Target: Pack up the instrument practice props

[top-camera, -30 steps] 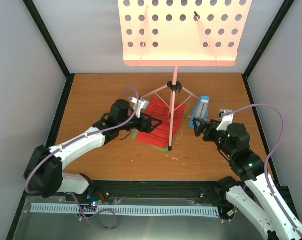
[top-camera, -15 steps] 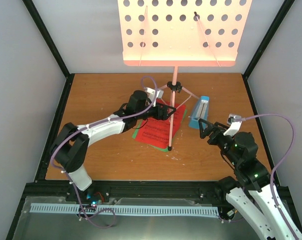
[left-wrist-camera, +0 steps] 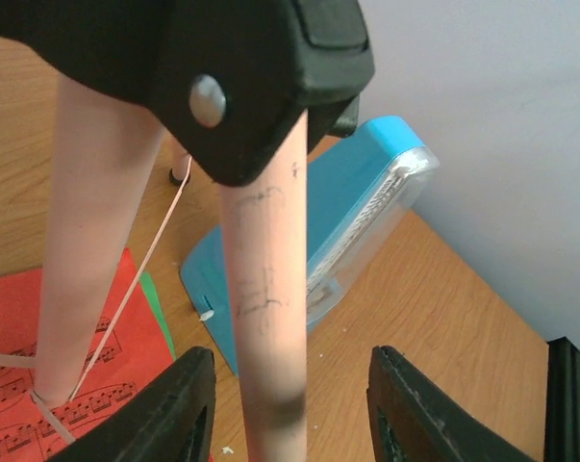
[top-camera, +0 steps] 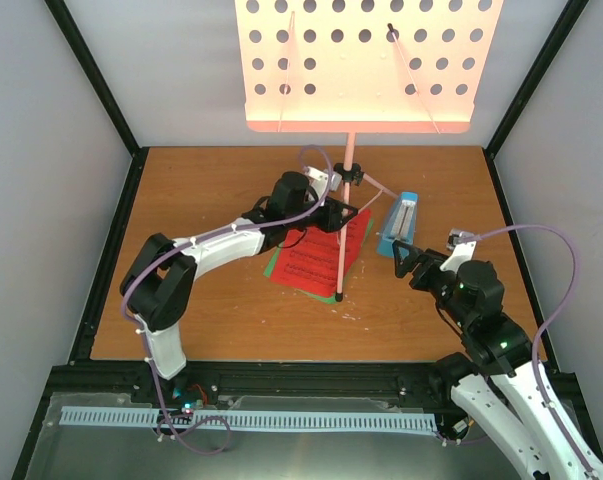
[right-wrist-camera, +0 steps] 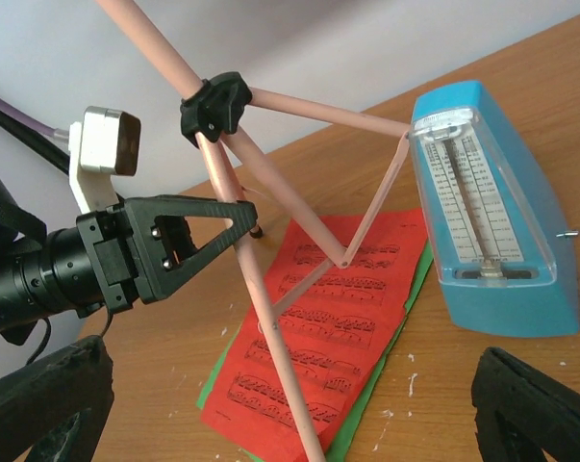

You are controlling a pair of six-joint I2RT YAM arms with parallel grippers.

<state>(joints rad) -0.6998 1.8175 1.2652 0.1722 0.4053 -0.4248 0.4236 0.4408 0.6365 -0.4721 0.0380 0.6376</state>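
At the music stand (top-camera: 356,112) leg, left gripper (top-camera: 341,217) newly astride, jaws apart

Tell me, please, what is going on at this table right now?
The left end effector is open around the front leg of the pink music stand, just below the black hub, and has not yet clamped it. The right end effector hovers open beside the blue metronome, not touching it. Red and green sheets lie on the table under the stand.
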